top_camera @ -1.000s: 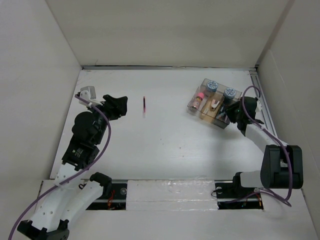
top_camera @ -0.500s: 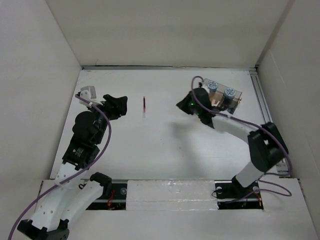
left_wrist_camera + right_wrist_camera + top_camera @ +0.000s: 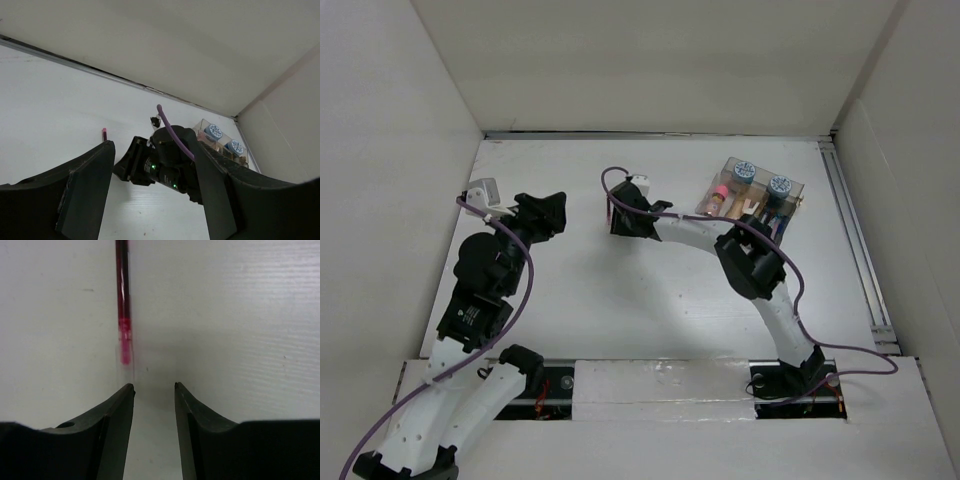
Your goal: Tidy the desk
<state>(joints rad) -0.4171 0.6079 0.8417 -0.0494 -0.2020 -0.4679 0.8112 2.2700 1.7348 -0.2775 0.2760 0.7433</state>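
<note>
The desk [image 3: 620, 310] is a flat white tabletop between white walls. A thin red pen [image 3: 122, 300] lies on it left of centre, and its pink tip also shows in the left wrist view [image 3: 104, 132]. My right gripper [image 3: 620, 215] hovers low over the pen's end; in its wrist view it [image 3: 154, 386] is open and empty, with the pen's tip just ahead of its left finger [image 3: 112, 420]. My left gripper [image 3: 545, 212] is open and empty to the left of the pen; in its own view [image 3: 152, 150] it looks at the right gripper.
A small clear compartment box [image 3: 750, 198] with blue-capped items stands at the back right; it also shows in the left wrist view [image 3: 220, 137]. A metal rail [image 3: 850, 230] runs along the desk's right edge. The right arm stretches across the middle of the desk.
My right arm has swung from the clear box across the desk to the left and now sits over the red pen. The left gripper shifted slightly.
</note>
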